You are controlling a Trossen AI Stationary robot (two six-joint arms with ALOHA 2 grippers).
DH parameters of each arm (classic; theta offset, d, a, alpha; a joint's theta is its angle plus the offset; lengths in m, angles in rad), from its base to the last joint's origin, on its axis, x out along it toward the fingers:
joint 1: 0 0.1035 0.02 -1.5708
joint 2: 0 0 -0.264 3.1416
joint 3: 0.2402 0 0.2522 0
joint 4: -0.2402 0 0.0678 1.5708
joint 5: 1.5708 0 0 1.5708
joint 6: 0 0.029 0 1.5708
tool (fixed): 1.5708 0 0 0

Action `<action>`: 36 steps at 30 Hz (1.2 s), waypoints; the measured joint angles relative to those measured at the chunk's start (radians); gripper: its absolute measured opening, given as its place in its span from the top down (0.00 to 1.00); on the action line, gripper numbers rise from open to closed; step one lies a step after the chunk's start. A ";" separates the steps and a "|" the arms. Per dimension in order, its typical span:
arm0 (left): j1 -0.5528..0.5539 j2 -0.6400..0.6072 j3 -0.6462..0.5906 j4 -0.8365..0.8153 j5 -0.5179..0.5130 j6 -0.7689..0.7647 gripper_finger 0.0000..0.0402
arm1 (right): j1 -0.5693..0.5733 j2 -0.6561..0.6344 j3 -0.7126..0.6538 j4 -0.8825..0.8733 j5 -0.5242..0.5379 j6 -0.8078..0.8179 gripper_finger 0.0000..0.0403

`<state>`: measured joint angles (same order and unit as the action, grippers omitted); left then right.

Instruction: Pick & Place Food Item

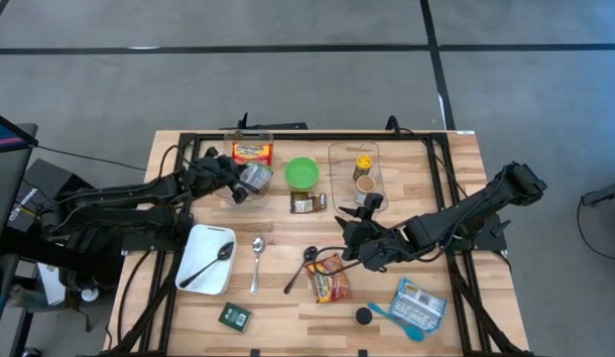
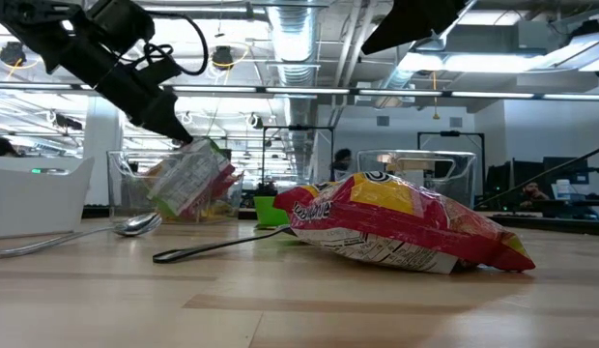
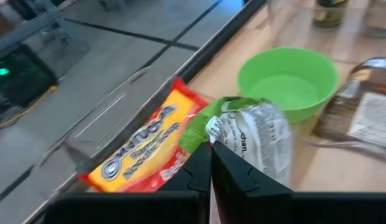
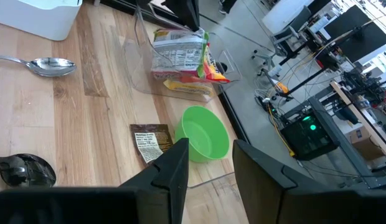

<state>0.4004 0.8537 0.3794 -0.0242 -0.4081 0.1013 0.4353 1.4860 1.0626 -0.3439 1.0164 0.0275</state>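
The left gripper [image 1: 250,184] is pinching a soft, light, crinkly packet [image 3: 252,134] by its edge, beside the green bowl [image 1: 303,173]. The right gripper [image 1: 353,248] is waiting, fingers slightly apart, holding nothing.

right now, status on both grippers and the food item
Left gripper shut on green-and-silver packet, at clear bin. Right gripper empty, partly open, above table centre. Yellow packet already in bin.

Four spoons [image 1: 257,260] (one bowl [image 1: 302,173])
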 joint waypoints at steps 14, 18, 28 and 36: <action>0.000 -0.002 0.000 -0.098 -0.064 -0.019 0.98 | 0.000 0.000 0.000 0.000 -0.002 0.000 0.71; 0.000 -0.002 0.000 -0.118 -0.064 -0.036 0.98 | 0.000 0.000 0.000 0.000 -0.002 0.000 0.71; 0.000 -0.002 0.000 -0.117 -0.063 -0.064 0.97 | 0.000 0.000 0.000 0.000 -0.002 0.000 0.71; 0.000 -0.002 0.000 -0.117 -0.065 -0.092 0.80 | 0.000 0.000 0.000 0.000 -0.003 0.000 0.71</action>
<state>0.4004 0.8516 0.3794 -0.1412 -0.4729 0.0097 0.4355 1.4860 1.0626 -0.3439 1.0139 0.0273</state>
